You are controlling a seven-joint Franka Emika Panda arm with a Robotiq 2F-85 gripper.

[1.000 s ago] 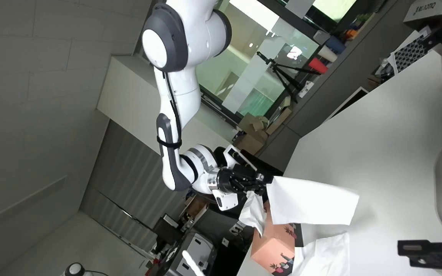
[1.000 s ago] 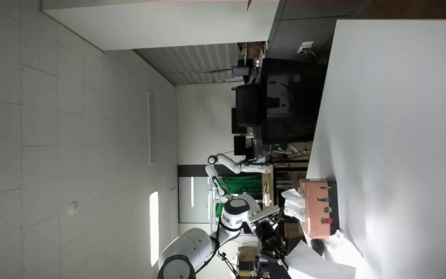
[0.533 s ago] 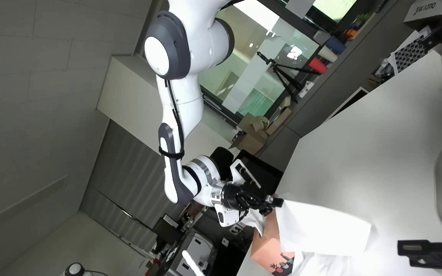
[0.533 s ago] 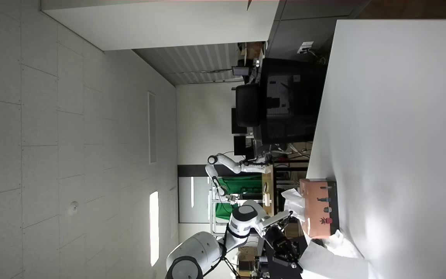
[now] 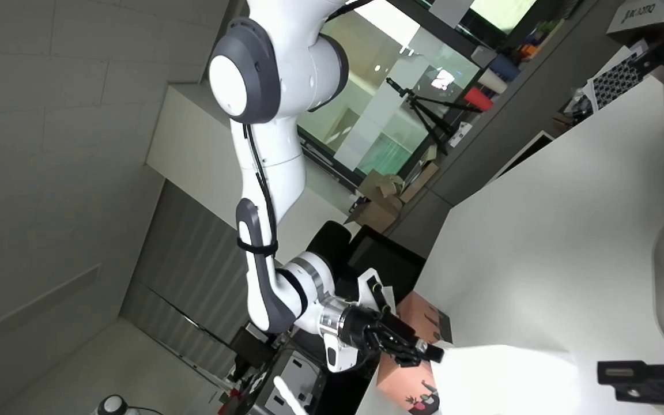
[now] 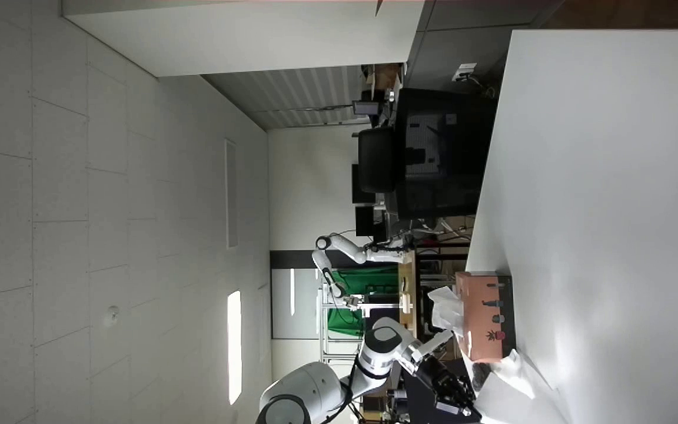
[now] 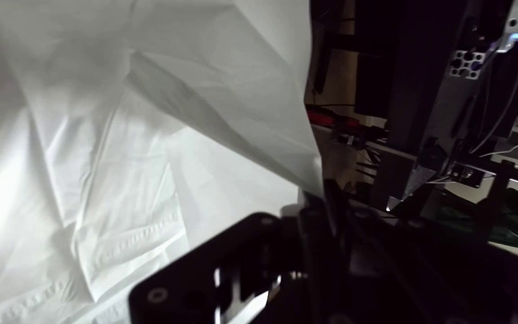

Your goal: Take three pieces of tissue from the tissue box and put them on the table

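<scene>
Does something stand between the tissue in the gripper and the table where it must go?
Yes: another tissue lies on the table, apparently partly under the held tissue; nothing else visible is in the way.

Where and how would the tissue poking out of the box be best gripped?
Probably by the loose end of the tissue tuft, pinched from above: in an exterior view, which is turned sideways, it stands up from the top of the upright tissue box, thin and crumpled, its far end free.

The white arm has dark-grey covers, the black gripper apparent screws.
</scene>
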